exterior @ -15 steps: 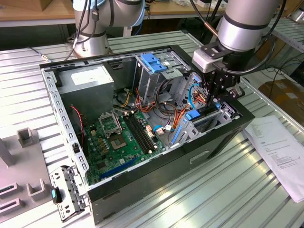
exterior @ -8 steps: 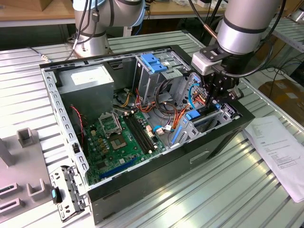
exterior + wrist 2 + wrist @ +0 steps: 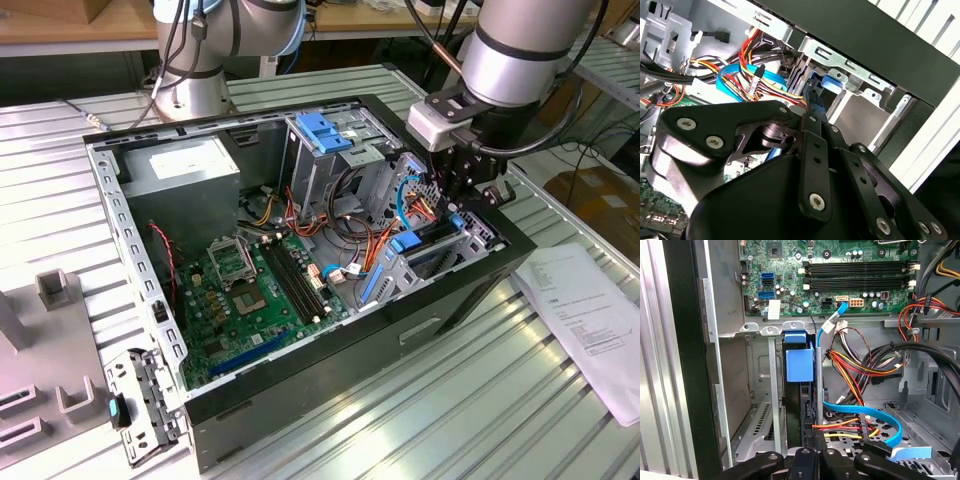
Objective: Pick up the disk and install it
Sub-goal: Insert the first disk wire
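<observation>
The disk (image 3: 432,240) stands on edge in the drive bay at the front corner of the open computer case (image 3: 300,375), on the exterior view's right. In the first wrist view the disk (image 3: 800,365) shows edge-on, its light-blue rail facing the camera and a metal edge beside it, between the bay's metal walls. My gripper (image 3: 462,200) hangs straight above it. The black fingers (image 3: 802,460) close in on the disk's near end, and in the second wrist view my gripper (image 3: 812,107) narrows onto the disk (image 3: 829,84) inside the bay.
Red, yellow, orange and blue cables (image 3: 860,365) crowd right beside the bay. The motherboard (image 3: 255,290) lies on the case floor. A metal cage with a blue latch (image 3: 322,130) and a grey box (image 3: 185,165) sit at the back. A paper sheet (image 3: 590,310) and grey fixtures (image 3: 50,380) lie outside.
</observation>
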`<state>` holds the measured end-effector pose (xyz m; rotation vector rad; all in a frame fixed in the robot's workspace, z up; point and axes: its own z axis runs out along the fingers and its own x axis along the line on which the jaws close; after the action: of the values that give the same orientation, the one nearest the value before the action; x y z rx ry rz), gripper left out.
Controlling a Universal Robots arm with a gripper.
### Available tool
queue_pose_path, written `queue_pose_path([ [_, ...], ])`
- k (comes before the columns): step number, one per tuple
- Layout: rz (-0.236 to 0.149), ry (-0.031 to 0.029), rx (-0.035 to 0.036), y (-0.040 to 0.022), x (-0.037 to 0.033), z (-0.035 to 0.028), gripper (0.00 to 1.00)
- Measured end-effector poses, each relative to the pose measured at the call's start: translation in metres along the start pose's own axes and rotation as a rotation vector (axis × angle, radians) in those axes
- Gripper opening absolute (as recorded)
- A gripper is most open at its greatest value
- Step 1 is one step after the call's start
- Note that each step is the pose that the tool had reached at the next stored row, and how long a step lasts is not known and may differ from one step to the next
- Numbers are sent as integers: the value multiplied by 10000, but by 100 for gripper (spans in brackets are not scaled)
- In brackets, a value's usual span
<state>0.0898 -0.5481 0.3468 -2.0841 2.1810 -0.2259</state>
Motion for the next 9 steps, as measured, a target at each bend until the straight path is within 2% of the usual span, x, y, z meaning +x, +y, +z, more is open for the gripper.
queue_pose_path([
  [9,0,0,0,-2,0,-12,11],
])
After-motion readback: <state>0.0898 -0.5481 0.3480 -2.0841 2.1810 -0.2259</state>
